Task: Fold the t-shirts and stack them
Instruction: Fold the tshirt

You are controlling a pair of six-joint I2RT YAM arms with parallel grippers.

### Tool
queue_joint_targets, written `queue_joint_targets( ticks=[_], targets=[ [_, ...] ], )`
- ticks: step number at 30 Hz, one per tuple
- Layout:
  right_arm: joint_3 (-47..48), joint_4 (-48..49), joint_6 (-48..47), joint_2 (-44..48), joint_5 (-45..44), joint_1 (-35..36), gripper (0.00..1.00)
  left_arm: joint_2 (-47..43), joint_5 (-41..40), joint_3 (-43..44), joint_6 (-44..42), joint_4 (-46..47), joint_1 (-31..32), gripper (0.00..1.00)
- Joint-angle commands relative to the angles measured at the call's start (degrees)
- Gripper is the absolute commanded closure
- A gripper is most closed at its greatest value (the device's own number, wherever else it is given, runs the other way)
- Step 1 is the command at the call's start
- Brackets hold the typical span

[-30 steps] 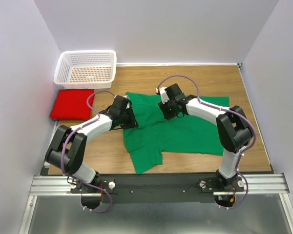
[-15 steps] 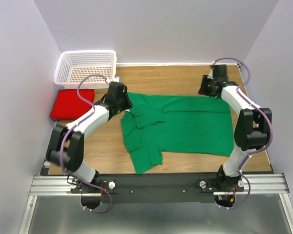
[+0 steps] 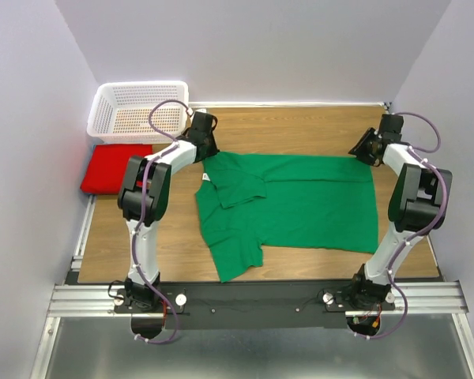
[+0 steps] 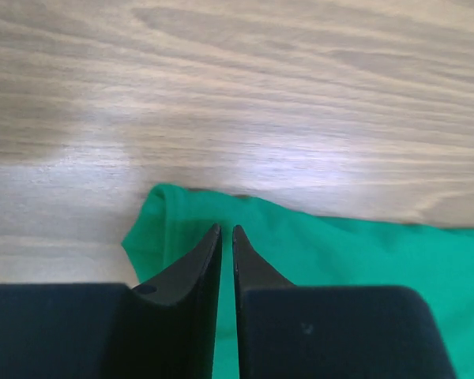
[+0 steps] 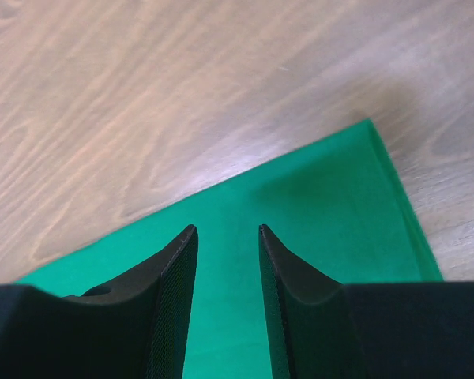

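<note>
Across the counter (image 3: 300, 126) the green t-shirt (image 3: 308, 205) lies spread, long axis left to right, with the folded red t-shirt (image 3: 114, 167) beyond its left end. One hand is over each far corner: the left hand (image 4: 227, 229) nearly closed on nothing, the right hand (image 5: 227, 229) slightly apart.

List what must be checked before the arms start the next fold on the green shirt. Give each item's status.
1. Green t-shirt lying flat: not ok. A sleeve flap is doubled onto the body at its left end.
2. Right fingers open: ok. They stand apart above the shirt's far right corner.
3. Left fingers holding the far left corner: not ok. They are nearly closed over it.
4. Red t-shirt folded and apart from the green one: ok.
5. Basket clear of the green t-shirt: ok.
</note>
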State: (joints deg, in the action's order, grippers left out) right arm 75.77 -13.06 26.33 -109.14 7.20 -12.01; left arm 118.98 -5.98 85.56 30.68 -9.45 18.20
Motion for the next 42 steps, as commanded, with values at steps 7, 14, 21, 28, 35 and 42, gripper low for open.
queue_joint_targets(
  ticks=[7,14,21,28,35,42],
  targets=[
    [-4.05,5.85,4.26,-5.29,1.5,-5.83,0.57,4.51,-0.88,2.86,-0.88,-5.92,-2.46,0.89],
    [-4.75,7.43,6.54,-8.19,2.2,-10.74,0.57,6.35,0.0,5.49,-1.06,-9.35,-4.22,0.96],
    [-3.17,7.52,6.11,-8.11,8.08,-11.54,0.56,6.97,1.05,7.25,-0.79,-9.71,-4.92,0.96],
    [-2.29,7.35,3.03,-2.32,12.05,-10.67,0.55,0.83,1.06,8.04,-1.58,-7.6,-4.57,0.76],
    [-5.18,5.5,0.22,3.4,9.68,-5.76,0.54,-6.91,-0.44,5.94,-2.02,-7.33,-0.54,0.58],
    [-10.64,4.89,-1.36,4.56,6.25,-0.21,0.55,-6.22,1.05,2.51,-2.29,-8.65,4.29,0.57]
  ],
)
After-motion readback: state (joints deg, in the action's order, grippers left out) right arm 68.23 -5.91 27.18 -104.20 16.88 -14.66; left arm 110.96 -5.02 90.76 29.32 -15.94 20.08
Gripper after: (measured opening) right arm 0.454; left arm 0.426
